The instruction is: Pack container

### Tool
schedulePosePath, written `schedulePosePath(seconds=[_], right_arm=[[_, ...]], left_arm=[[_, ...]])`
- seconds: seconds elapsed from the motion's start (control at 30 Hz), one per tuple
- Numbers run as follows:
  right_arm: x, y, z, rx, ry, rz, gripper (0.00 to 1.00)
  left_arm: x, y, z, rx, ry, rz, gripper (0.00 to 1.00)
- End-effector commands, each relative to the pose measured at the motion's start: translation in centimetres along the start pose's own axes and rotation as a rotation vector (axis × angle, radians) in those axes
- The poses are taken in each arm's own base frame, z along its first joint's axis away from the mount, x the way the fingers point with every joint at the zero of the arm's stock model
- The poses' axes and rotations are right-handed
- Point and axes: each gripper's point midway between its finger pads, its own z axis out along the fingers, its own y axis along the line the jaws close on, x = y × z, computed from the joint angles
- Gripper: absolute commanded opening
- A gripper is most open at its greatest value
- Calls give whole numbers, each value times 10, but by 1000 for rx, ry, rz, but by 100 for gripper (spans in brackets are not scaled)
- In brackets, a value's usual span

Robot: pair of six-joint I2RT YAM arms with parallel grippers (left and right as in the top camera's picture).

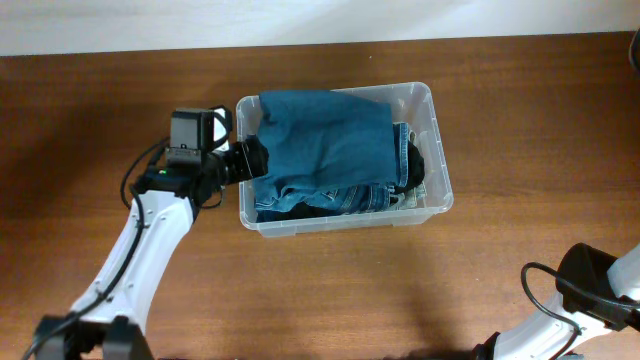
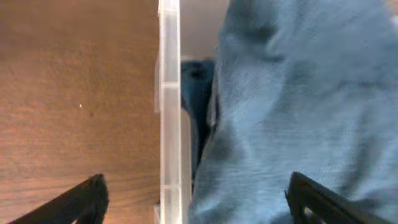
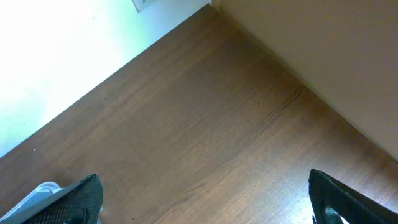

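container (image 1: 345, 222) at the desk's (image 1: 100, 100) far edge holds jeans (image 1: 330, 135), top pair overhanging its rim; left gripper (image 2: 196, 196) wide beside it, right gripper (image 3: 204, 186) wide, empty; tucking likely remains.

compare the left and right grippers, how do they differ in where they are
The left gripper straddles the tub wall, one finger over the jeans; the right gripper hangs over the table, far from the tub. The left has denim close below it; the right only wood. Both are open, holding nothing.
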Motion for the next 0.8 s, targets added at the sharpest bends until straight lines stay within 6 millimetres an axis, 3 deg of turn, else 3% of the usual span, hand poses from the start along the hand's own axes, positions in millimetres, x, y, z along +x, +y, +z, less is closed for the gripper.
schedulePosePath(seconds=[0.0, 0.2, 0.43, 0.63, 0.77], right_arm=[[1, -3, -5, 6, -4, 1, 98], [1, -3, -5, 6, -4, 1, 98], [1, -3, -5, 6, -4, 1, 99], [1, -3, -5, 7, -4, 1, 98], [1, -3, -5, 6, -4, 1, 98]], left_arm=[[-36, -24, -62, 55, -134, 35, 98], [-24, -32, -139, 55, -219, 50, 98], [14, 18, -226, -221, -341, 27, 99], [56, 27, -281, -220, -433, 15, 96], [74, 28, -306, -183, -519, 2, 96]])
